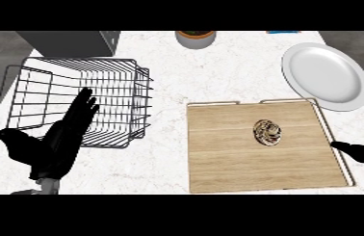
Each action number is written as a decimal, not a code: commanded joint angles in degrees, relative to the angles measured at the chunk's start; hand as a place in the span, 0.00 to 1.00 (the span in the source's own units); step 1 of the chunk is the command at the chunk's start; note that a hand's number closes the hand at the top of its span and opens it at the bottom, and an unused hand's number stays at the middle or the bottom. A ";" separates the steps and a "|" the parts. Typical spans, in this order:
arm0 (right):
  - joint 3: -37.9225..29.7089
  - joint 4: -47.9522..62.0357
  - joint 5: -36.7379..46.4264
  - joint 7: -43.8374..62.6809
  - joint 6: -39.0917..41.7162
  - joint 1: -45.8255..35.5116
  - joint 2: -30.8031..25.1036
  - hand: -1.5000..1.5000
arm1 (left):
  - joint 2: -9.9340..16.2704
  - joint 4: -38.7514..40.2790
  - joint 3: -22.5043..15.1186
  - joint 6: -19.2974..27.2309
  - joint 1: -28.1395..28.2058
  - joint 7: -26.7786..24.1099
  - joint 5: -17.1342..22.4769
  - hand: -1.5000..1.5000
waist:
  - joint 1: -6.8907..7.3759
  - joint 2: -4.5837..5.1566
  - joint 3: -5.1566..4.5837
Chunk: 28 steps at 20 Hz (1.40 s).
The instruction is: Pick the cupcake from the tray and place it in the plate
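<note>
A cupcake (267, 132) with brown and white swirled topping sits on the wooden tray (235, 167), near the tray's middle. A white plate (323, 76) lies at the back right, touching the tray's far right corner. My left hand (71, 129) rests open at the left, fingers straight and pointing up, in front of the wire basket. Only a dark tip of my right hand (350, 150) shows at the right edge, just off the tray's right rim and right of the cupcake; how its fingers stand is hidden.
A wire basket (107, 76) stands on the counter at the left. A potted plant (195, 37) sits at the back middle. A dark box (71, 43) is at the back left corner. A blue item (284, 32) peeks in at the back right.
</note>
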 commanded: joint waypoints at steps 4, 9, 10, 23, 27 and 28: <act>5.05 -7.91 3.98 16.87 7.40 -0.24 -8.23 0.00 | -2.43 6.72 -3.68 0.81 4.64 2.26 -1.22 0.50 | 0.95 1.74 -1.65; 11.37 -12.21 9.23 27.92 7.92 -1.81 -6.54 0.00 | -3.27 6.64 -4.14 0.64 3.30 3.12 -1.76 0.50 | 1.22 1.77 -1.48; 12.75 -11.66 10.85 29.55 7.47 -2.90 -5.62 0.00 | -2.36 7.55 -4.04 -0.40 5.12 1.24 -2.55 0.50 | 1.92 1.88 -1.49; 24.32 -8.84 20.63 43.34 8.71 -9.68 5.28 0.00 | -2.20 7.65 -1.08 -3.72 4.15 2.09 -0.80 0.50 | 2.19 1.81 -1.30; 23.77 -7.22 20.87 46.97 10.58 -14.70 7.49 0.00 | -4.22 8.87 -2.92 -3.21 4.24 1.33 -2.47 0.50 | 2.22 1.83 -1.32; 25.39 -5.44 22.79 44.94 8.95 -14.90 9.26 0.00 | -5.33 11.29 -2.72 -2.34 2.39 1.05 -3.14 0.50 | 1.95 2.04 -1.30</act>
